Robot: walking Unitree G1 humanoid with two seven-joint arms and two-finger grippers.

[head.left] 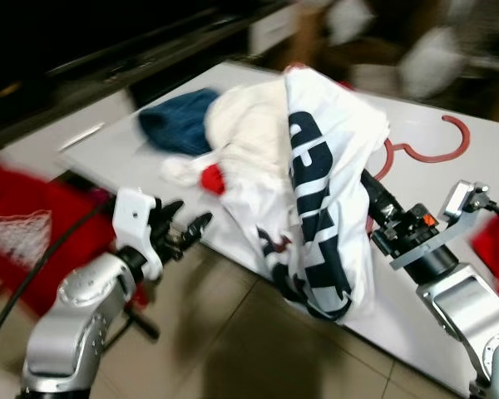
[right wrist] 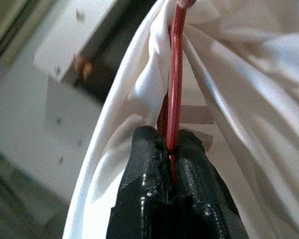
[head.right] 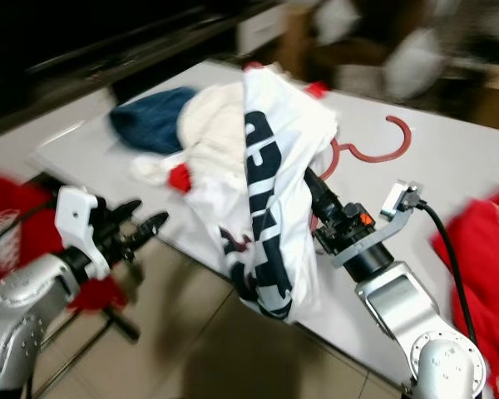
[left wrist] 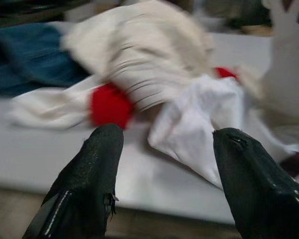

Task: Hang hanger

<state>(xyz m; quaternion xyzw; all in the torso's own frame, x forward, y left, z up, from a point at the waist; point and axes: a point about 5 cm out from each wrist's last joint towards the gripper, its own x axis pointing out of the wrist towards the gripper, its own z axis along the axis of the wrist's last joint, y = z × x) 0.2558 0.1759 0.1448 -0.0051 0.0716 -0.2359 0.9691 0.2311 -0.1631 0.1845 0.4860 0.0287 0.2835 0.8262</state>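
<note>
Hanger [right wrist: 176, 74]: thin red plastic, clamped between the pressed-together fingers of the right tool [right wrist: 170, 149]. In the right wrist view its rod runs straight away from the fingertips, with its long axis in line with the fingers, and passes into the folds of a white shirt [head.left: 320, 191]. The shirt bears large dark blue lettering and drapes over the hanger; it is lifted above the white desk [head.left: 449, 191], and its lower hem hangs past the desk's near edge toward the tiled floor [head.left: 233, 332].

The hanger's hook: raised above the desk behind the lifted shirt, curving toward the far right.

Left tool [head.left: 185, 232]: fingers spread apart, holding nothing, positioned just off the desk's near left edge and aimed at the clothes pile.

Clothes pile on the desk: a cream knitted garment [head.left: 241, 125] with a red patch [left wrist: 108, 104], and a dark blue garment [head.left: 179, 120] at the far left of the pile.

Red cloth [head.left: 33, 208]: left of the desk, low down. The head views are blurred.
</note>
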